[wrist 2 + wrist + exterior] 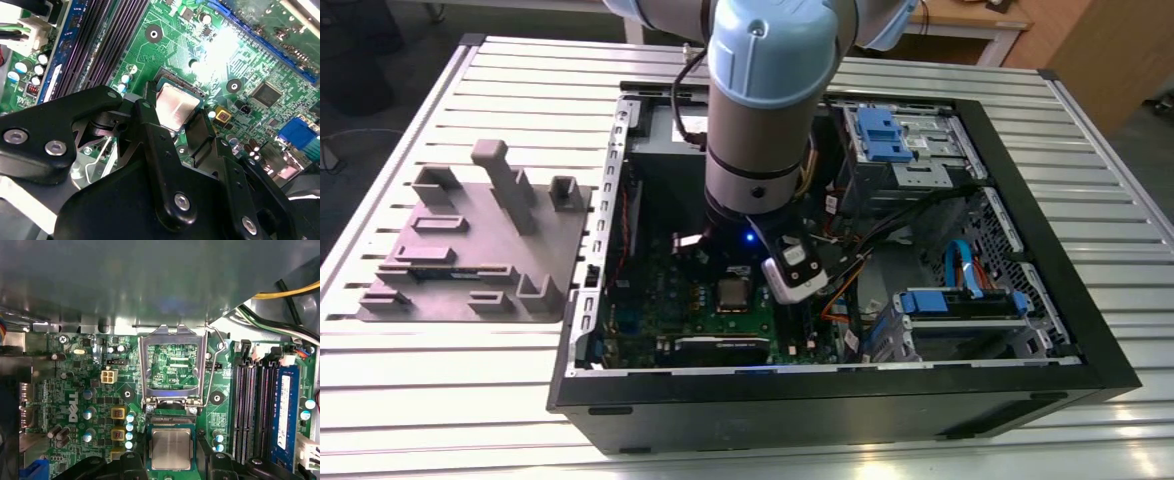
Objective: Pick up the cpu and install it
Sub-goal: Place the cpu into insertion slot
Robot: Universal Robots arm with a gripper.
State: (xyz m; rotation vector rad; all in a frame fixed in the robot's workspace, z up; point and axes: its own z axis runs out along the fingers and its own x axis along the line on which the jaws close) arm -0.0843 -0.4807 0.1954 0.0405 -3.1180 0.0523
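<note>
Slatted aluminium table [440,400] carries an open black computer case [854,410] lying on its side, with a grey moulded fixture plate [454,250] beside it on the exterior view's left. The pale blue-grey robot arm [767,80] reaches straight down into the case, over the green motherboard [235,55].

In both wrist views the black gripper [176,114] is low over the processor socket [171,420]. Its fingers [150,130] stand against two opposite edges of the cpu [177,106], a small flat square chip with a silvery metal top. They look pressed in on it, pinching it between them. The cpu lies flat and square within the socket's outline, level with the board or very nearly so; whether it is fully seated I cannot tell. The long black memory slots [247,410] run just beside the socket, apart from the fingers.

As for progress, the pick-up is done and the chip has reached its place, so I judge the task to be in its late part. The hinged bare-metal retaining frame [172,333] stands swung open beyond the socket, with green board showing through its window, so the cpu is not yet clamped. The fingers have not yet let go.
</note>
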